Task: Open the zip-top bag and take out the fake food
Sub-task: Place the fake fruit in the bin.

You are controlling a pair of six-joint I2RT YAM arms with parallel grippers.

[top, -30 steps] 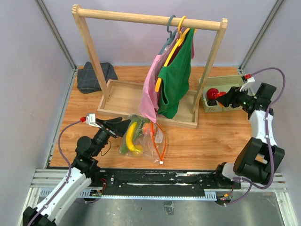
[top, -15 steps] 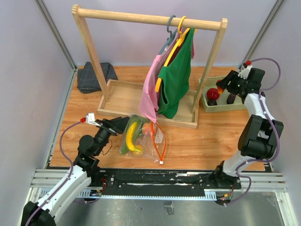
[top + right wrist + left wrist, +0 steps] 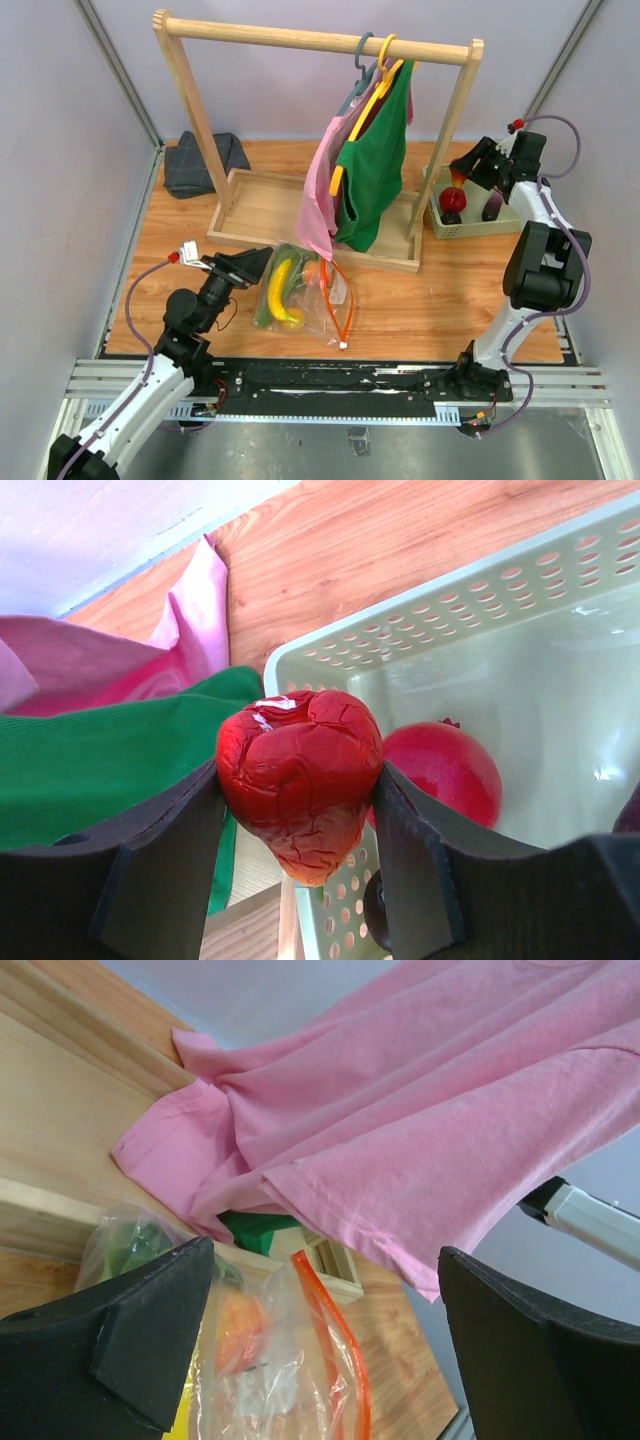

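Zip-top bag [image 3: 280,1370] cut off below | left tool [image 3: 325,1260] wide apart, empty | right tool [image 3: 298,790] clamps red fake food [image 3: 300,750]

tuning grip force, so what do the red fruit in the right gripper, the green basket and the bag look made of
Red fruit: likely soft plastic or rubber, glossy; its skin is creased and wrinkled. Basket: pale green rigid plastic, judging by moulded perforated walls. Zip-top bag: thin clear plastic film, crinkled and shiny, with an orange-red zip strip.
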